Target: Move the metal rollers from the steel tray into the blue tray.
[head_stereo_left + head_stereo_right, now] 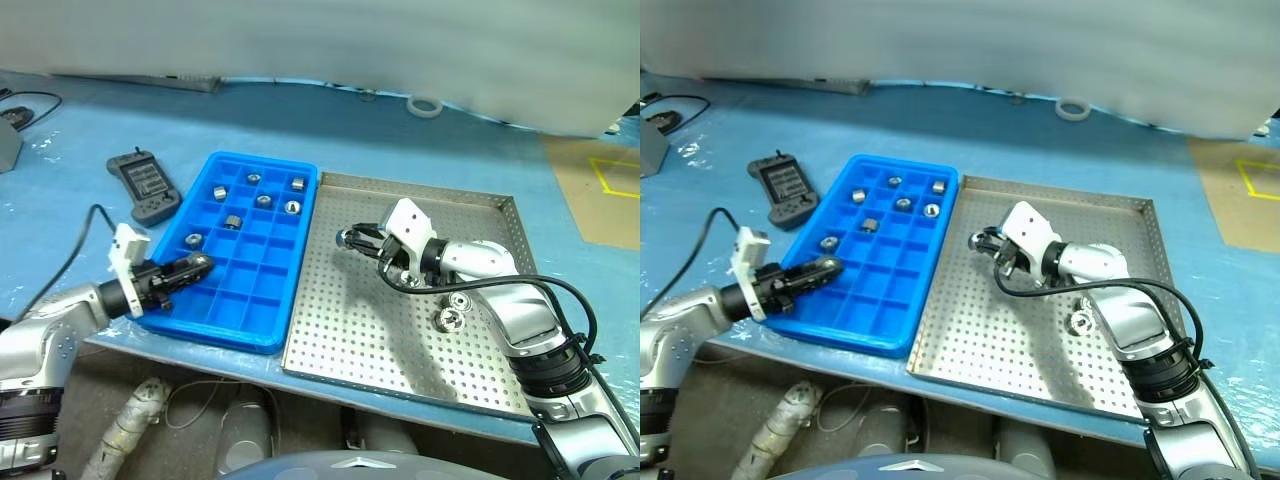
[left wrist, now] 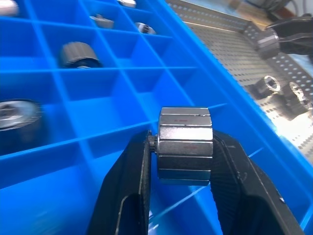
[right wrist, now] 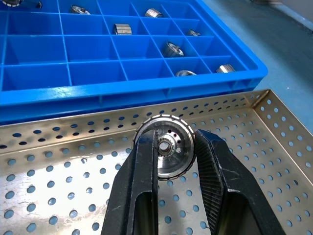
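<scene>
The blue tray (image 1: 222,334) lies left of the steel tray (image 1: 400,345), their sides touching. Several metal rollers (image 1: 263,200) sit in the blue tray's far compartments. My left gripper (image 1: 200,265) hangs low over the tray's near-left compartments. It is shut on a ribbed roller (image 2: 185,144) that is held across its fingers. My right gripper (image 1: 347,238) hovers over the steel tray's far-left part, shut on another roller (image 3: 166,152), whose holed face is turned to the wrist camera. Three loose rollers (image 1: 452,310) lie on the perforated floor beside my right forearm.
A black handheld controller (image 1: 143,186) lies left of the blue tray, and a cable trails off at the far left. A white tape ring (image 1: 425,104) sits at the back. Brown board with yellow tape (image 1: 600,190) lies to the right. The table's front edge runs just below both trays.
</scene>
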